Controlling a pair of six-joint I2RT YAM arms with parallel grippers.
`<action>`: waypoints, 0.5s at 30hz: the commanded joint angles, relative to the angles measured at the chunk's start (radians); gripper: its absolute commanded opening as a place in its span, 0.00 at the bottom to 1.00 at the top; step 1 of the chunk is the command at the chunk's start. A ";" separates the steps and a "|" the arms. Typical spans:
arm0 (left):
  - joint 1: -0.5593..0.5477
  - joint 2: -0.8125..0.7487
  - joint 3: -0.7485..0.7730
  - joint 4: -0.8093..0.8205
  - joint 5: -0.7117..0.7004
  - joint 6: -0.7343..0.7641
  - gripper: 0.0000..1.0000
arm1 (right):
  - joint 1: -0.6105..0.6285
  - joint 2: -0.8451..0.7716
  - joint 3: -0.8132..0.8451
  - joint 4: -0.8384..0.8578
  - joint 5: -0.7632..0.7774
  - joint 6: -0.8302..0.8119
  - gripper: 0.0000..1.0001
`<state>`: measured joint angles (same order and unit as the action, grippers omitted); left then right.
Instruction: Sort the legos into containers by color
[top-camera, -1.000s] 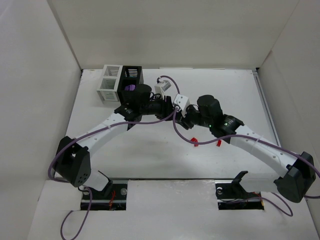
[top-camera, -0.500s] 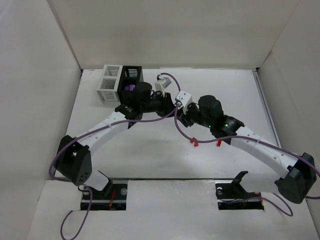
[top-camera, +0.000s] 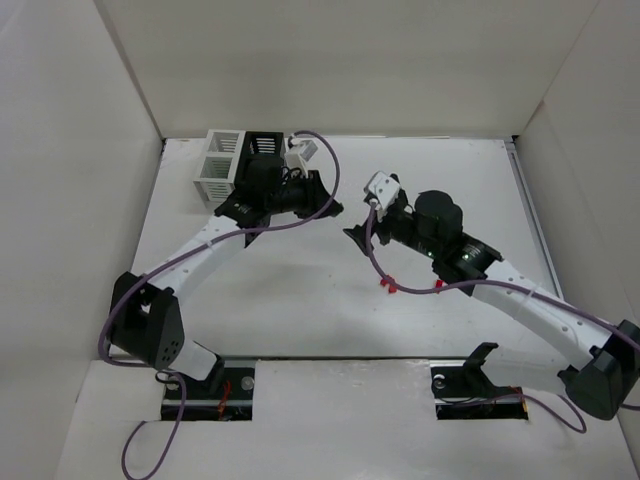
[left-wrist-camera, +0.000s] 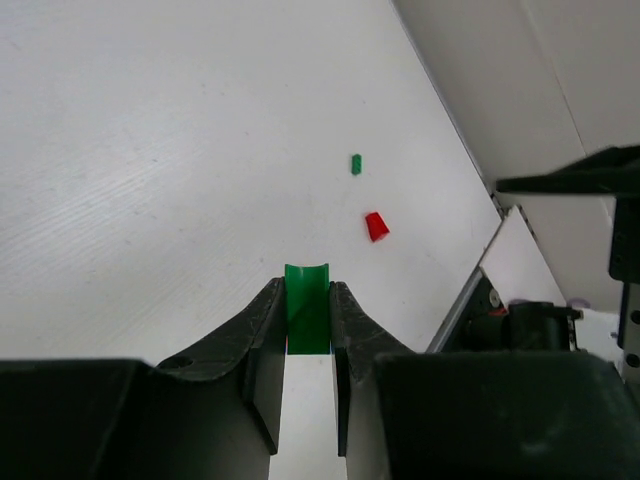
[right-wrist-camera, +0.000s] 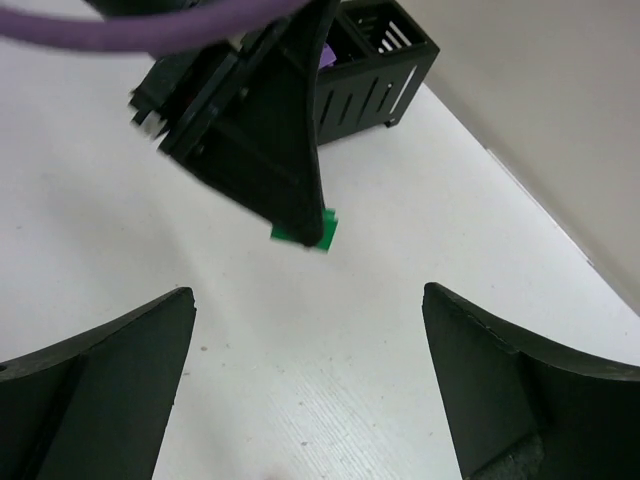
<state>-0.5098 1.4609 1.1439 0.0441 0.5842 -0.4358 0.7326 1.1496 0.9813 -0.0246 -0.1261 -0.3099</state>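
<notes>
My left gripper (left-wrist-camera: 307, 290) is shut on a green lego (left-wrist-camera: 307, 318), pinched between its fingertips above the table. The right wrist view shows that same green lego (right-wrist-camera: 322, 232) at the tip of the left gripper's fingers (right-wrist-camera: 270, 150). My right gripper (right-wrist-camera: 308, 292) faces it, open wide and empty. From above, the left gripper (top-camera: 328, 206) is just right of the containers, a white box (top-camera: 218, 166) joined to a black box (top-camera: 262, 146). The right gripper (top-camera: 356, 236) is a short way right of it. A small green lego (left-wrist-camera: 356, 163) and a red lego (left-wrist-camera: 376, 226) lie on the table. Something purple (right-wrist-camera: 325, 55) shows inside the black box (right-wrist-camera: 385, 60).
White walls close in the table (top-camera: 300, 310) at the back and on both sides. A purple cable (top-camera: 325, 165) loops over the left wrist. The left arm covers part of the black box in the top view.
The two grippers were close together mid-table. The right gripper has opened wide and risen a little. The left gripper has moved back-left toward the containers.
</notes>
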 joint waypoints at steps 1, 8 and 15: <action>0.053 -0.053 0.068 0.013 -0.033 -0.006 0.00 | -0.002 -0.070 -0.010 0.048 -0.020 0.015 1.00; 0.272 -0.043 0.137 -0.067 -0.185 0.014 0.00 | -0.038 -0.128 -0.035 -0.008 0.178 0.086 1.00; 0.471 0.054 0.289 -0.199 -0.511 0.057 0.00 | -0.189 -0.030 -0.004 -0.071 0.200 0.216 1.00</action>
<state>-0.0818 1.4830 1.3434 -0.1024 0.2272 -0.4145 0.5964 1.0847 0.9520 -0.0685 0.0368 -0.1719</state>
